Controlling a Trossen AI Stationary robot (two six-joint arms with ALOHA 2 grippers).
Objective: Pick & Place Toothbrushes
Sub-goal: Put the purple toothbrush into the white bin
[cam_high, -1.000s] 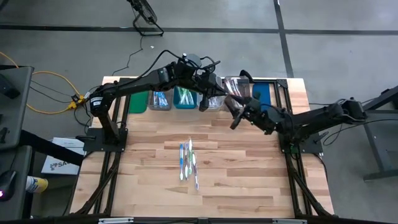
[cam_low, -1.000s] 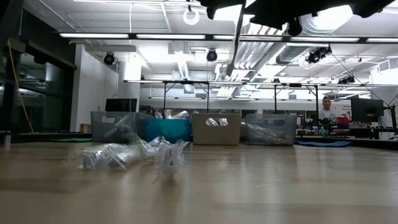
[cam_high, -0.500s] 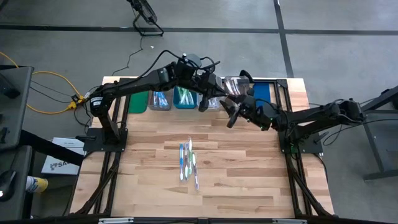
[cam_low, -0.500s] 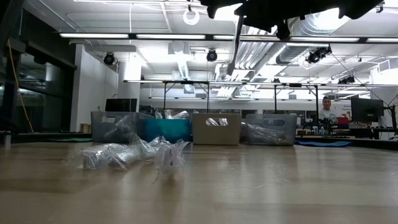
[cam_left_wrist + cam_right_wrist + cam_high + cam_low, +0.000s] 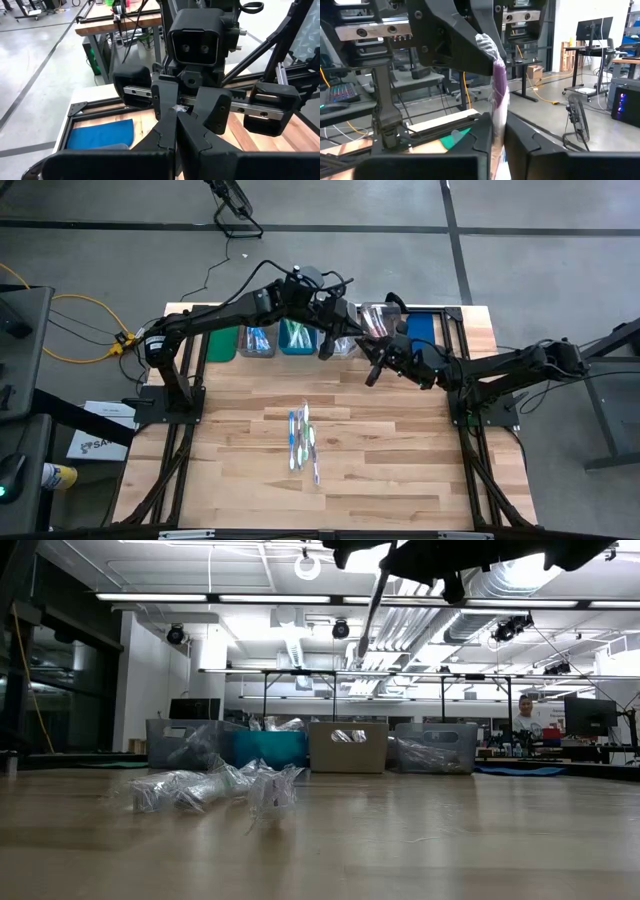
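Observation:
A purple toothbrush (image 5: 499,90) in a clear wrapper hangs high over the table's far middle, between my two grippers. My left gripper (image 5: 352,340) is shut on its upper end. My right gripper (image 5: 373,360) faces it from the table's right side, shut on the toothbrush lower down. The low view shows this toothbrush (image 5: 372,605) as a slanted stick under the dark arms. Several more toothbrushes (image 5: 303,440) lie side by side on the wooden table's middle. My left gripper pinches the wrapped toothbrush's upper end (image 5: 487,46) between its two fingers, which reach out slanting slightly down from the table's left. The toothbrush hangs below them, clear of the table. My right gripper pinches the toothbrush's shaft (image 5: 498,117) below the left gripper's hold. Its two fingers (image 5: 482,137) come about level from the table's right and lie across the shaft.
A row of bins stands along the table's far edge: grey (image 5: 258,340), teal (image 5: 297,337) and clear, between a green and a blue (image 5: 420,330) flat mat. The near half of the table around the pile is bare wood. A person (image 5: 524,712) stands in the room behind.
My right gripper has moved a little toward the table's left, up to my left gripper, and its fingers have shut on the hanging toothbrush. The toothbrush's lower end has swung slightly, so it now slants more. My left gripper has kept its hold.

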